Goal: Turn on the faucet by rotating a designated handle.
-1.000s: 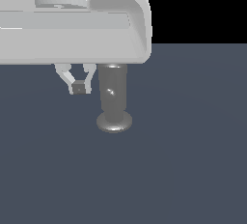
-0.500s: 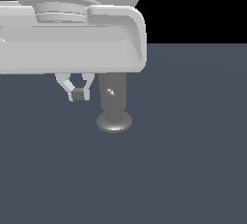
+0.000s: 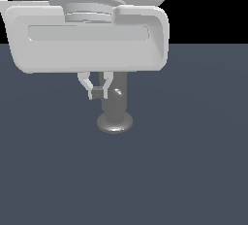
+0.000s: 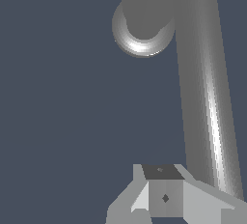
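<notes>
The faucet (image 3: pixel 116 104) is a glossy grey upright cylinder on a round flared base (image 3: pixel 115 122); its top is hidden behind my white hand. The handle shows in the exterior view only as a small bright tip (image 3: pixel 117 92) pointing toward the camera. In the wrist view the handle (image 4: pixel 205 97) is a long grey rod running past the faucet body (image 4: pixel 144 6) and its base ring (image 4: pixel 142 45). My gripper (image 3: pixel 98 93) is shut and empty, just to the exterior view's left of the cylinder. In the wrist view the gripper (image 4: pixel 164 196) sits right beside the handle's near end.
The dark blue-grey floor (image 3: pixel 193 170) spreads flat around the faucet. My large white hand housing (image 3: pixel 92 35) fills the upper part of the exterior view and hides what is behind it.
My gripper has moved toward the exterior view's right, from well apart from the faucet to right beside the cylinder. It stayed shut. The faucet's handle has swung a little to the exterior view's right; its body has not moved.
</notes>
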`<state>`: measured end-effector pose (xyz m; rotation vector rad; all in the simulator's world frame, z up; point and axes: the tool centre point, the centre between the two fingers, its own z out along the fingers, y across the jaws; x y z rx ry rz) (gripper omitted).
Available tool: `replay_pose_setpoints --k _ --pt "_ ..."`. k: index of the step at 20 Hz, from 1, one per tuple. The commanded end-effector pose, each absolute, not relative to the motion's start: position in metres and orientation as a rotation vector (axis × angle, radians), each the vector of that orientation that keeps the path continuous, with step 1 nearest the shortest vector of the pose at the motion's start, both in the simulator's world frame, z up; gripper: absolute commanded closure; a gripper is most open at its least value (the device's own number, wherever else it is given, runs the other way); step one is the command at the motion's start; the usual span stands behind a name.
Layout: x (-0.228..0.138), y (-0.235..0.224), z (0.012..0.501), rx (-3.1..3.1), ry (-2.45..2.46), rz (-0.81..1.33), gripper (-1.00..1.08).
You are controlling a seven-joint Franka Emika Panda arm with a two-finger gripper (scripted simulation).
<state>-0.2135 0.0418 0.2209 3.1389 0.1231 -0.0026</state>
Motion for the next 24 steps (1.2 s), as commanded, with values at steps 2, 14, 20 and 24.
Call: replay_pose_setpoints --k 2,14,20,24 --pt "-0.207 0.020 0.220 3.141 0.102 0.000 1.08" --pt "-0.194 -0.034 0.220 3.140 0.103 0.000 1.08" --pt "-0.187 -0.062 0.220 3.140 0.103 0.000 1.08" --pt "-0.182 -0.079 0.220 3.140 0.103 0.000 1.08"
